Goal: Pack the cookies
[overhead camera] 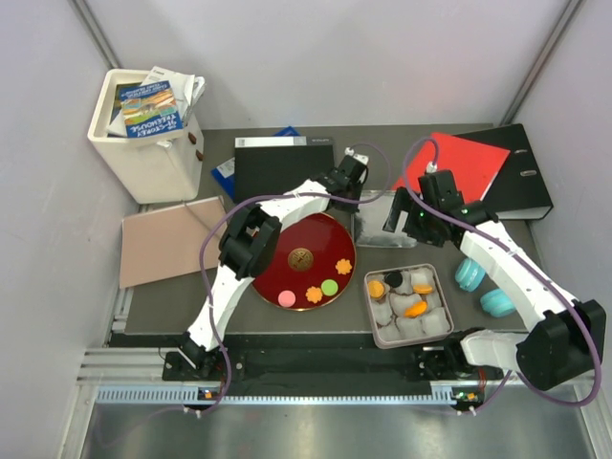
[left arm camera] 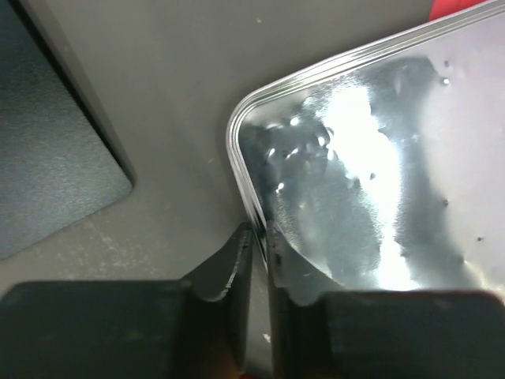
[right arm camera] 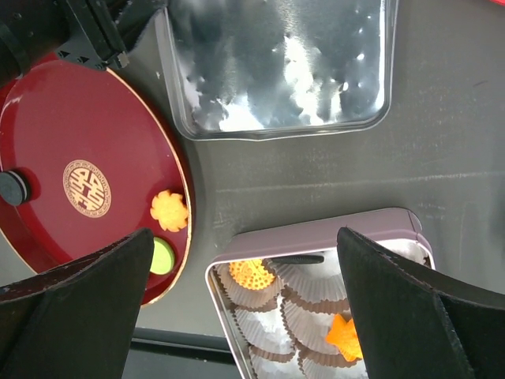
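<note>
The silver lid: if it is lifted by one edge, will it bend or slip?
Probably stiff: the lid looks like thin metal with a rolled rim. Its glossy surface may slip in the left pincer, which pinches only the rim. Held at one edge, it may tilt.

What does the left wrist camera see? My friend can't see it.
The left hand pinches the edge of a shiny metal lid lying on the grey table. A dark folder sits off to the left.
</note>
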Motion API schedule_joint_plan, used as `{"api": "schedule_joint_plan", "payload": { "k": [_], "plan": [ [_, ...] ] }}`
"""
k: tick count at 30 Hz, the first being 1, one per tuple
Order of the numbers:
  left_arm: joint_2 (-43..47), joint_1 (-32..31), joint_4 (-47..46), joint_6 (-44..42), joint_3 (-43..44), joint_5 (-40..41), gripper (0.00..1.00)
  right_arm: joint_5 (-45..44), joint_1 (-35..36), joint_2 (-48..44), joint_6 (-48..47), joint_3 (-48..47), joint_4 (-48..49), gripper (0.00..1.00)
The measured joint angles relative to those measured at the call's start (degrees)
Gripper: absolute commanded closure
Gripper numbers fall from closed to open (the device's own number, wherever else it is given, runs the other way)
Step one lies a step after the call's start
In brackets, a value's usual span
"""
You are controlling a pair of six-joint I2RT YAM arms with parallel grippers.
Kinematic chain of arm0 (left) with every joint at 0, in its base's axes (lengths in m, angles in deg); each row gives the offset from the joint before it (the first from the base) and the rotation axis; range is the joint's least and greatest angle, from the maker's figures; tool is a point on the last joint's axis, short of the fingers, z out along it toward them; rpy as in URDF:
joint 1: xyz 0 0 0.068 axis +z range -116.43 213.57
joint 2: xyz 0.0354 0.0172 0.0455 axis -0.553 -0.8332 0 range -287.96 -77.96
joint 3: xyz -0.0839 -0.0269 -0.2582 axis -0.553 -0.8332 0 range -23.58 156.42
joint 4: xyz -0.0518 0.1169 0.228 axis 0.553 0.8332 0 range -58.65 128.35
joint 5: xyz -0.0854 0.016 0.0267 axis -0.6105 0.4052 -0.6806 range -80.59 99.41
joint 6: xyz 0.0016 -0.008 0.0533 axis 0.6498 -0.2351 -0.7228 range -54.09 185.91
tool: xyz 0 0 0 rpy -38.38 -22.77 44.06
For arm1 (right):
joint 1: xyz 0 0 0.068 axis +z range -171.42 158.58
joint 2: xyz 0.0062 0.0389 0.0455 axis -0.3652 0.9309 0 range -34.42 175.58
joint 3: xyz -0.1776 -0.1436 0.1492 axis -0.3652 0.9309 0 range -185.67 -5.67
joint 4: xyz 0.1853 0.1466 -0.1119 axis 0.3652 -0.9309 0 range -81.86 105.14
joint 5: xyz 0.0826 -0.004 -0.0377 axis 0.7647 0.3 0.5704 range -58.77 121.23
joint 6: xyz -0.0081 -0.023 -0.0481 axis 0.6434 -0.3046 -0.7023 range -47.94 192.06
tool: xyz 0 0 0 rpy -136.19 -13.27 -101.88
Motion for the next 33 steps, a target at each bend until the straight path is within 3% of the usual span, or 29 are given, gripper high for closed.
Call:
{"api": "schedule_joint_plan", "payload": {
  "k": [2, 13, 33],
  "plan": [
    [0.0, 0.0, 0.0, -0.1, -0.1, 0.5, 1.0, -0.2, 0.0, 0.0, 0.0, 0.0, 0.0, 0.01],
    [2.4, 0.1, -0.8, 0.1, -3.0, 1.6, 1.0, -0.8, 0.0, -0.1, 0.0, -2.8, -2.2, 0.01],
    [17.9, 2.1, 0.3, 2.8, -0.7, 3.3, 1.0, -5.8, 0.0, -4.2, 1.7, -9.9, -5.6, 0.01]
  ]
}}
